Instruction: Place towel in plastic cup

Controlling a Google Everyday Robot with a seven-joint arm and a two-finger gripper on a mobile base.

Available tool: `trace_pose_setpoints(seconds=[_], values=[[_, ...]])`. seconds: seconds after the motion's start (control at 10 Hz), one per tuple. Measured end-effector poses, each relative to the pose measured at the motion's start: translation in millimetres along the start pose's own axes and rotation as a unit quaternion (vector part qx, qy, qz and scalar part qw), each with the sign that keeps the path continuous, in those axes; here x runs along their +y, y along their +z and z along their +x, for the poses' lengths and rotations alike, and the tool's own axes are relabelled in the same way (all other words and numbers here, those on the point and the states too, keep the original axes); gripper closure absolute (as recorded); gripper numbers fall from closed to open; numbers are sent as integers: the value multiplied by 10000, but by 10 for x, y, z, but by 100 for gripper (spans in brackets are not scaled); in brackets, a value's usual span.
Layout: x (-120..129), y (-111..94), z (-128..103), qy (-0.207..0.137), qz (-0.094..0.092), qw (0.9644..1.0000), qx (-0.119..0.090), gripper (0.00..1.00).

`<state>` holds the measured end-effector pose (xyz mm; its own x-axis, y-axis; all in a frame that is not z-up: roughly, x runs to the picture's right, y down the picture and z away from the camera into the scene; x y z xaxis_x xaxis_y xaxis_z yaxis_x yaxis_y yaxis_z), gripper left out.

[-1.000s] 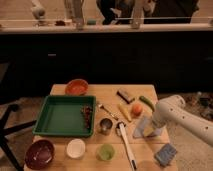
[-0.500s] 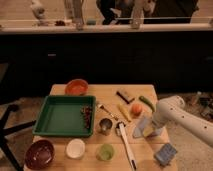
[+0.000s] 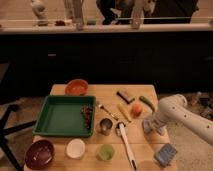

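a wooden table [image 3: 107,92] stands on a pale speckled floor [image 3: 32,105]. behind it is a dark wall [image 3: 100,55] with a light ledge [image 3: 100,27] on top. a black chair [image 3: 7,125] sits at the left. the gripper [image 3: 151,126] is low over the table's right side.

The towel [image 3: 160,131] is a pale blue-grey cloth lying bunched and low near the right edge of the desk, about midway between back and front. The gripper [image 3: 149,124] sits down on its middle. The plastic cup [image 3: 105,152], light green and translucent, stands upright, mouth up, at the front edge near the middle, well apart from the towel.
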<state>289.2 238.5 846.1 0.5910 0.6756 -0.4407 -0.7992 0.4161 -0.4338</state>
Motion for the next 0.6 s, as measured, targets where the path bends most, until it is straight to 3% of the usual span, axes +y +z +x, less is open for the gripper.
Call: trace_pose_setpoints(seconds=[0.4, 0.6], values=[[56, 1, 26, -62, -30, 10000, 39, 100], [106, -148, -89, -372, 104, 9991, -145, 100]])
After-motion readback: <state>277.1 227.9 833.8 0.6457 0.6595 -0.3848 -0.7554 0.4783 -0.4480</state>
